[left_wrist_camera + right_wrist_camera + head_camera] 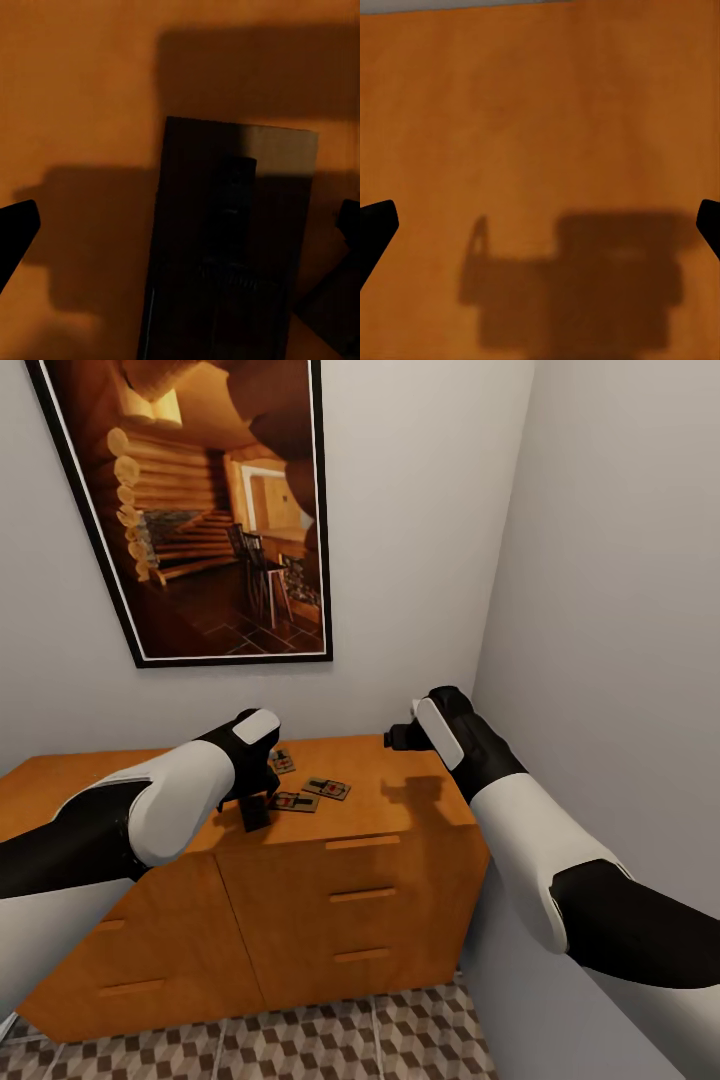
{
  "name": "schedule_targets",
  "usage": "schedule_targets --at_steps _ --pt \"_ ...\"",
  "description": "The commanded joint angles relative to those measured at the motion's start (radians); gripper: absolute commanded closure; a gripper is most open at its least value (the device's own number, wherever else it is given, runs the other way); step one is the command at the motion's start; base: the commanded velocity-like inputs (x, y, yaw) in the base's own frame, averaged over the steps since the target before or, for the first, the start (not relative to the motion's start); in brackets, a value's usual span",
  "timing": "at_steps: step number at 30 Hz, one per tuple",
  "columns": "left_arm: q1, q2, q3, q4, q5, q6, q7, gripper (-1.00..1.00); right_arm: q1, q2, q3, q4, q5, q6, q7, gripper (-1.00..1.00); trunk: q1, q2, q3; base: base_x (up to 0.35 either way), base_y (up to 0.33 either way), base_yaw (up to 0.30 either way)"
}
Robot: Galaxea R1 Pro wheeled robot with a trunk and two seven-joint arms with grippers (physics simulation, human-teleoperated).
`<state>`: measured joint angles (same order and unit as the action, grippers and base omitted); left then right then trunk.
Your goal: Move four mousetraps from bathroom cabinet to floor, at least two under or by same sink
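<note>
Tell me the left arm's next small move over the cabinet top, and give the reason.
Probably lower the left end effector a little and close it. In the left wrist view a mousetrap lies flat on the cabinet top between the two open fingers, seemingly not yet gripped. Other mousetraps wait beside it.

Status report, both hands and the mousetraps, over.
Left hand open over a mousetrap. Right hand open, over bare cabinet top. Mousetraps not yet on floor.

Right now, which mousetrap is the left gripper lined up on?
The shadowed mousetrap between the left gripper fingertips, nearest the cabinet front edge; the others lie farther back.
</note>
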<state>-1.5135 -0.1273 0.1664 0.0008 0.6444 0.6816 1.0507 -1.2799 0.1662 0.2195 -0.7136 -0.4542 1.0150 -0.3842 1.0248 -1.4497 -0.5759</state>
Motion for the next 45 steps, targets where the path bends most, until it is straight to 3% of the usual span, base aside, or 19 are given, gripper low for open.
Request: schedule_targets --at_steps 1,20,24,27,28,45 --pt "0.047 0.0 0.021 0.002 -0.002 -0.001 0.0 1.0 -0.001 0.0 0.003 -0.001 -0.011 0.002 -0.01 -1.0 0.0 0.0 -0.001 0.0 0.0 0.0" --pt "0.049 0.007 0.021 -0.005 -0.002 0.002 -0.001 1.0 -0.001 0.0 0.003 0.0 -0.011 0.002 -0.011 -1.0 0.0 0.0 -0.001 0.0 0.0 0.0" --pt "0.046 0.0 0.022 -0.037 -0.001 0.013 0.007 1.0 0.0 0.001 0.004 0.0 -0.011 0.002 -0.012 -1.0 0.0 0.0 -0.001 0.0 0.0 0.0" --pt "0.045 -0.002 0.023 -0.122 0.0 0.053 0.018 1.0 0.001 0.001 0.004 0.001 -0.011 0.001 -0.012 -1.0 0.0 0.0 -0.001 0.0 0.0 0.0" --pt "-0.028 -0.004 0.019 -0.482 0.325 0.257 0.312 1.0 0.001 0.002 0.007 0.025 -0.009 0.0 -0.013 -1.0 0.0 0.0 -0.001 0.0 0.0 0.0" --pt "-0.162 -0.011 0.021 -0.403 0.34 0.259 0.33 1.0 0.001 0.002 0.007 0.038 -0.008 -0.001 -0.013 -1.0 0.0 0.0 -0.001 0.0 0.0 0.0"
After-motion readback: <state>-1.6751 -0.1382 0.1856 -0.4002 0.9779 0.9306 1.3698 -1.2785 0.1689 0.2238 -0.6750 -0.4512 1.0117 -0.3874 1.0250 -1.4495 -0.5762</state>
